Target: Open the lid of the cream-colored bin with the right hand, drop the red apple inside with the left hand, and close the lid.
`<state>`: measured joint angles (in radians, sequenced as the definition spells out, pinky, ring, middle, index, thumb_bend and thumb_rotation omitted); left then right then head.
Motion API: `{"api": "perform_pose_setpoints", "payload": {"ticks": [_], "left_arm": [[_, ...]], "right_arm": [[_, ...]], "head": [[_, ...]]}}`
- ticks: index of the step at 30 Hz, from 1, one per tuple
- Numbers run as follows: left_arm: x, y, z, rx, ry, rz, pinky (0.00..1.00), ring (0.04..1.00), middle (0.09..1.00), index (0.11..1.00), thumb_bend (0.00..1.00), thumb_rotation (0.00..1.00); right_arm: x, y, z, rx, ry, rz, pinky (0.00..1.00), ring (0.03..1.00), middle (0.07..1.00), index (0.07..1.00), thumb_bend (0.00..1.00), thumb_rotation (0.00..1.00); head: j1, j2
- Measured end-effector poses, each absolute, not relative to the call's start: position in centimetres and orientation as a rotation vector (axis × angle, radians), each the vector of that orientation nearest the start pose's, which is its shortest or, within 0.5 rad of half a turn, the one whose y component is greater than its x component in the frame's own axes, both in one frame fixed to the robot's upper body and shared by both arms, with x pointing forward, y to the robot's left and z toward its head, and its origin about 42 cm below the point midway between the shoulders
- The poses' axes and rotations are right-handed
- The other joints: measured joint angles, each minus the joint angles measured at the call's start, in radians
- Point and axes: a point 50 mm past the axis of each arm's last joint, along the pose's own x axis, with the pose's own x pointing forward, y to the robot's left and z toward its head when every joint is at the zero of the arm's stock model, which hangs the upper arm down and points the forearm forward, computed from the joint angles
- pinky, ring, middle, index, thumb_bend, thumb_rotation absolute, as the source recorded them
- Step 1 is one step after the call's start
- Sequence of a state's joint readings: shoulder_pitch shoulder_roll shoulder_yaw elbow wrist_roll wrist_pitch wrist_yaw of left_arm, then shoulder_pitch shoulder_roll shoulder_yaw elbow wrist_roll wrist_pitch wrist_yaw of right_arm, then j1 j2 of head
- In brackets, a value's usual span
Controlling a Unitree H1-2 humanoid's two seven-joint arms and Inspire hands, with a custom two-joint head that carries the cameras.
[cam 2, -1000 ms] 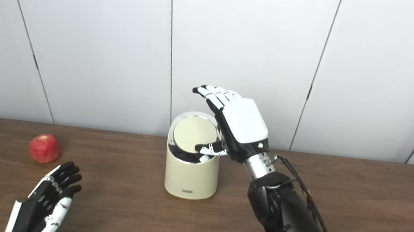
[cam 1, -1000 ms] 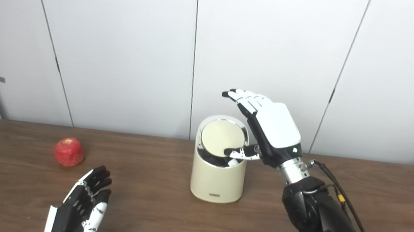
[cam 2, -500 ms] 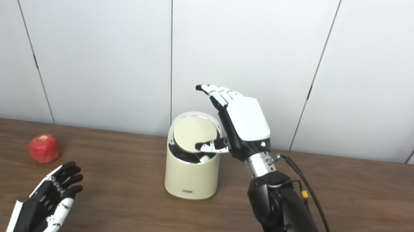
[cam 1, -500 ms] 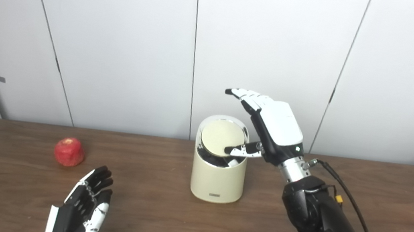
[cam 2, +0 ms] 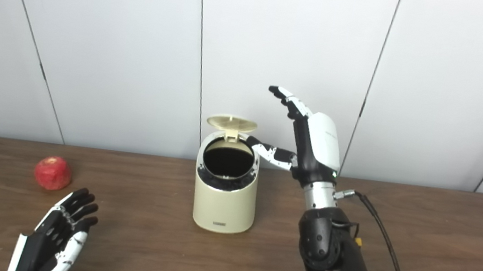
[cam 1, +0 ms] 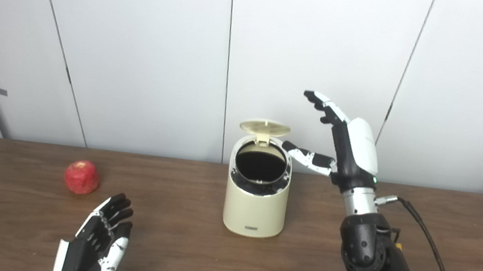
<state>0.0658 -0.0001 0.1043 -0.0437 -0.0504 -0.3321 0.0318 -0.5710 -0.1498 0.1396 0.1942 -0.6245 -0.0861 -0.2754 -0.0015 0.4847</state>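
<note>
- Lid (cam 1: 265,127) stands up at the bin's (cam 1: 253,213) back rim; your right hand (cam 1: 353,146), fingers spread and empty, sits just beside it, and a bump could snap it shut.
- Apple (cam 1: 81,177) lies on the table (cam 1: 445,230) left of the bin; your left hand (cam 1: 96,242), spread and empty, could nudge it into rolling away.

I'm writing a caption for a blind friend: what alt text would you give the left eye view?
A cream-colored bin stands on a brown table with its lid flipped up. The robot's open right hand is raised beside it, thumb near the rim. Its open left hand rests near a red apple lying at the left.
</note>
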Motion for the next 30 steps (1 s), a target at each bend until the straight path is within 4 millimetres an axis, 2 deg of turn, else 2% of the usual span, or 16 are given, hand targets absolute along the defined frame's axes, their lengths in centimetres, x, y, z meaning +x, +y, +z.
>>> {"api": "perform_pose_setpoints", "payload": {"ticks": [3, 6, 9, 11, 13, 14, 15, 18, 20, 22, 26, 30], "left_arm": [[25.7, 24.6, 11.3, -0.029, -0.314, 0.160, 0.75, 0.803, 0.829, 0.849, 0.28, 0.28], [25.7, 24.6, 11.3, -0.033, -0.314, 0.157, 0.75, 0.803, 0.829, 0.848, 0.29, 0.28], [25.7, 24.6, 11.3, -0.037, -0.314, 0.157, 0.76, 0.807, 0.831, 0.849, 0.31, 0.28], [25.7, 24.6, 11.3, -0.037, -0.313, 0.158, 0.76, 0.806, 0.832, 0.849, 0.30, 0.27], [25.7, 24.6, 11.3, -0.038, -0.312, 0.159, 0.76, 0.807, 0.831, 0.848, 0.29, 0.27], [25.7, 24.6, 11.3, -0.038, -0.312, 0.160, 0.76, 0.808, 0.831, 0.848, 0.29, 0.28], [25.7, 24.6, 11.3, -0.039, -0.311, 0.161, 0.76, 0.809, 0.831, 0.848, 0.30, 0.29], [25.7, 24.7, 11.2, -0.042, -0.309, 0.164, 0.77, 0.813, 0.835, 0.852, 0.31, 0.31], [25.7, 24.8, 11.2, -0.042, -0.304, 0.167, 0.77, 0.816, 0.839, 0.858, 0.32, 0.32], [25.6, 25.0, 11.2, -0.039, -0.300, 0.168, 0.77, 0.817, 0.841, 0.865, 0.32, 0.32], [25.6, 25.0, 11.1, -0.042, -0.283, 0.165, 0.77, 0.816, 0.845, 0.865, 0.33, 0.32], [25.6, 25.1, 11.2, -0.041, -0.280, 0.163, 0.77, 0.824, 0.849, 0.865, 0.33, 0.34]], "right_arm": [[42.9, -18.9, 24.5, -0.743, -0.582, -0.115, 0.66, 0.755, 0.788, 0.791, 0.45, 0.18], [42.4, -19.8, 24.5, -0.744, -0.580, -0.114, 0.71, 0.786, 0.801, 0.790, 0.44, 0.21], [41.7, -21.0, 25.2, -0.718, -0.596, -0.131, 0.74, 0.805, 0.795, 0.793, 0.43, 0.29], [41.0, -21.6, 25.2, -0.695, -0.587, -0.142, 0.69, 0.767, 0.785, 0.800, 0.42, 0.37], [40.2, -22.2, 24.5, -0.673, -0.545, -0.141, 0.70, 0.794, 0.806, 0.808, 0.42, 0.43], [39.7, -22.7, 23.9, -0.656, -0.509, -0.132, 0.72, 0.825, 0.854, 0.817, 0.42, 0.49], [39.3, -23.1, 23.3, -0.636, -0.471, -0.127, 0.74, 0.831, 0.864, 0.830, 0.43, 0.56], [37.1, -24.8, 21.2, -0.548, -0.316, -0.094, 0.77, 0.835, 0.855, 0.869, 0.45, 0.71], [35.7, -25.7, 20.0, -0.484, -0.257, -0.064, 0.78, 0.871, 0.892, 0.890, 0.47, 0.76], [34.5, -26.3, 19.0, -0.378, -0.202, -0.002, 0.89, 0.944, 0.951, 0.933, 0.49, 0.82], [32.7, -26.4, 17.8, -0.176, -0.103, 0.075, 0.96, 0.995, 0.985, 0.964, 0.53, 0.89], [31.1, -25.4, 16.5, 0.002, -0.038, 0.080, 1.00, 1.000, 1.000, 0.997, 0.53, 0.99]], "head": [[0.000, 0.002], [0.000, 0.003], [-0.002, 0.006], [-0.005, 0.008], [-0.006, 0.011], [-0.011, 0.015], [-0.012, 0.017], [-0.023, 0.025], [-0.034, 0.029], [-0.035, 0.031], [-0.051, 0.052], [-0.058, 0.064]]}}
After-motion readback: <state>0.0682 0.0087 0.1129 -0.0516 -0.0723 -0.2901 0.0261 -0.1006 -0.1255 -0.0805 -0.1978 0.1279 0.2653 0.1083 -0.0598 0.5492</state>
